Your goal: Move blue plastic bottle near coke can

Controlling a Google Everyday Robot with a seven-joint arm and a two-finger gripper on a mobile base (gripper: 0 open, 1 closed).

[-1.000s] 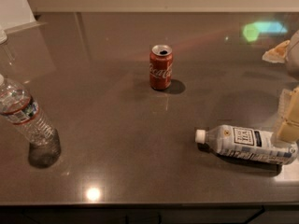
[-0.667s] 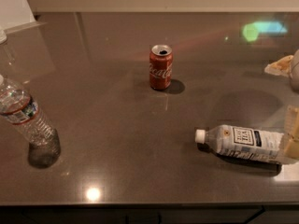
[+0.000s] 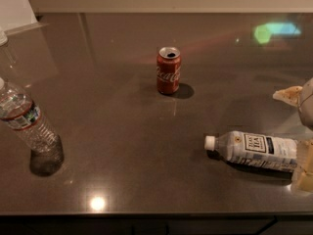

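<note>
- Since the earlier frames the gripper has dropped down the right edge of the view, from level with the coke can to the base end of the blue plastic bottle. Nothing else has shifted.
- The gripper's two pale fingers stand apart. One hangs above the bottle's base and the other sits at or just past it, low at the right edge. They clamp on nothing.
- The blue plastic bottle lies on its side on the dark worktop, at about 4 o'clock from the coke can and well apart from it. Its white cap points to 9 o'clock and its base to 3 o'clock.
- Handling, as a judgement: the bottle looks light, with thin plastic walls that give under a hard squeeze. The round body could roll or skid on the glossy worktop.
- The labelled mid-body looks like the best hold, taken across the width. The tapering neck would slip.
- The can stands upright and looks easy to knock over. The opening in its top shows, so it could spill if anything is left inside.
- The path toward 10 o'clock from the bottle to the can is bare worktop.
- A clear water bottle stands at 8 o'clock of the can, far left and out of the way.
</note>
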